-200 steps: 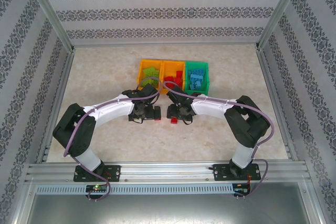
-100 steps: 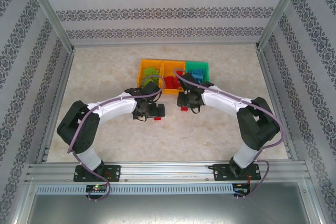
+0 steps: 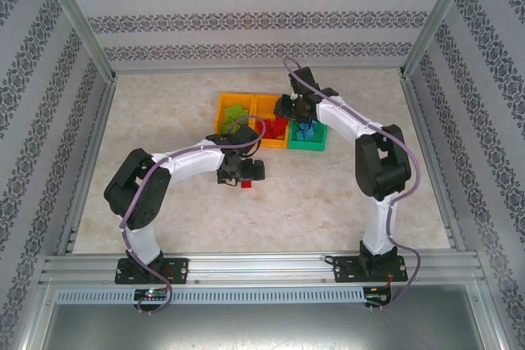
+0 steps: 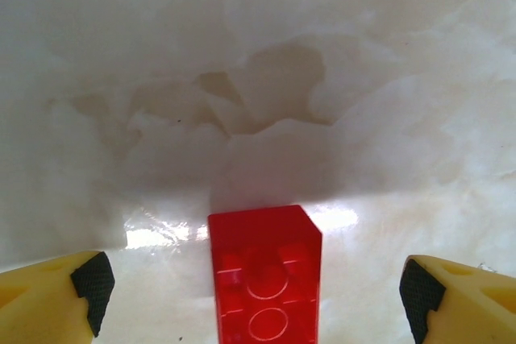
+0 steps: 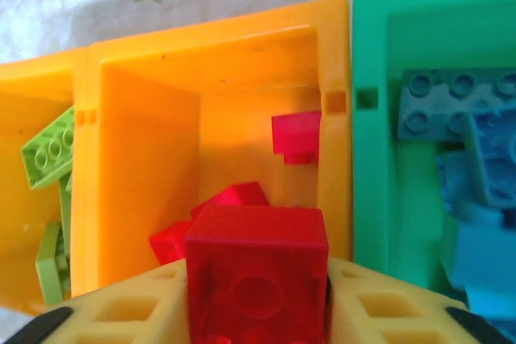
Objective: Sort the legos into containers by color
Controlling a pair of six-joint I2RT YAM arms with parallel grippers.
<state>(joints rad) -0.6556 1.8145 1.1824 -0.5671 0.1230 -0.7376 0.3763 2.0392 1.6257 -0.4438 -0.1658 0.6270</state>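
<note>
Red brick point(image 4: 264, 275) lies inside the spread left pincer point(image 4: 256, 283); right pincer point(image 5: 256, 312) clamps second brick point(image 5: 256, 267).

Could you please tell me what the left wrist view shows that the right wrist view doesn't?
Left wrist: a loose red lego on the table between the fingers of the open left end effector. Right wrist: the right end effector holding a second red lego at the middle orange bin, lime legos and blue legos in neighbouring bins. Shared: red lego between yellow fingers.
</note>
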